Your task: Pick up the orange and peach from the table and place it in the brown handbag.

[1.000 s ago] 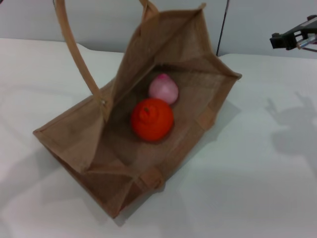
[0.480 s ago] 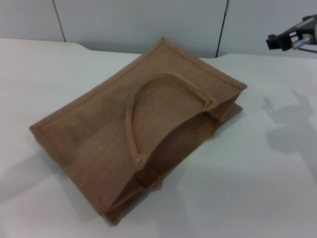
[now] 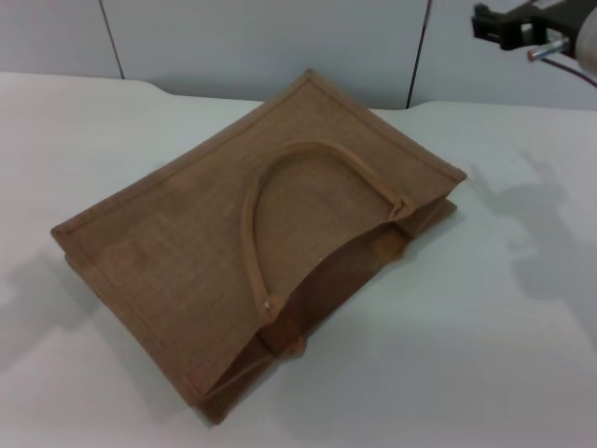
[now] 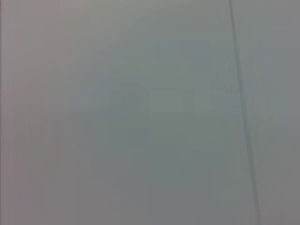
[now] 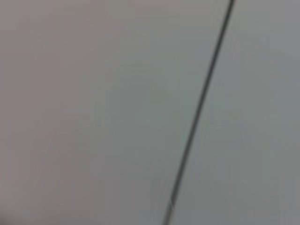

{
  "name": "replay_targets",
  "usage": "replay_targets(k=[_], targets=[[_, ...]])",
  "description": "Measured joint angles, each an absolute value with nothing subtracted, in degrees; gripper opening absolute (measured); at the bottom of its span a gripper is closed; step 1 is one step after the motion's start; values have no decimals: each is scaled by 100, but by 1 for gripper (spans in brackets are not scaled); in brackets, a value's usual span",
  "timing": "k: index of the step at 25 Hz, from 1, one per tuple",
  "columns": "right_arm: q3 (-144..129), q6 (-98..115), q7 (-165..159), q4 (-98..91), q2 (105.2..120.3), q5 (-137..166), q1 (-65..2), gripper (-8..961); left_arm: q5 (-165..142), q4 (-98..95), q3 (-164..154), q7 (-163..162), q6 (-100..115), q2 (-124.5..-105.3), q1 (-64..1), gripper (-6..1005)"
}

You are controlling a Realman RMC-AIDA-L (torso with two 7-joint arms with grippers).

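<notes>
Lying flat at the bench's (image 3: 522,373) centre, the brown handbag (image 3: 187,243) has dropped shut over both fruits; our right gripper (image 3: 508,23) lifts away at two o'clock, jaws open.

Tan-brown woven jute across the brown handbag (image 3: 196,252), with a fine mesh-like weave on the upper panel and a darker brown shade in the open mouth along the near-right edge. Lighter tan on the looped handle (image 3: 270,177) lying over the panel, and on the piped border. Plain white, unpatterned, over the table (image 3: 485,308), with soft grey shadows to the right and at the left of the bag. Pale grey wall panels (image 3: 261,47) behind, split by thin dark vertical seams. Black, with a small silver-and-red detail, on the right gripper (image 3: 508,23) at the upper right corner. Flat grey with one dark seam line in both wrist views.
</notes>
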State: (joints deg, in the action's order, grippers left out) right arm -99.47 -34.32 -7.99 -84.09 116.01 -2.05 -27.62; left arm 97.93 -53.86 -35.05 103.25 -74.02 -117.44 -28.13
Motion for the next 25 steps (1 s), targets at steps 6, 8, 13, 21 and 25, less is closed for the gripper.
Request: replay_targets(k=[6,8,13,21,25], targets=[[-10289,-759,-758,-7262,11602,92,-2460,833,10465,-3585,-3514,12408,-7092,-11756,-3010,878],[-10290,-26,-756,-6737,11610,182,-2465,833,10917,-2816,-3509,13257,-7000,-11754,-3166,878],[-10007,1257,-681,-5547,11623,143,-2561,833,12111,-1232,-3457,15007,-6967,-11739,-3503,879],[-8964,2146,-539,-3657,11633,128,-3192,833,13360,-84,-3453,16271,-6903,-11717,-3767,879],[-8961,2410,-492,-3447,11643,-88,-3202,833,13376,-71,-3454,16275,-6843,-11712,-3749,878]])
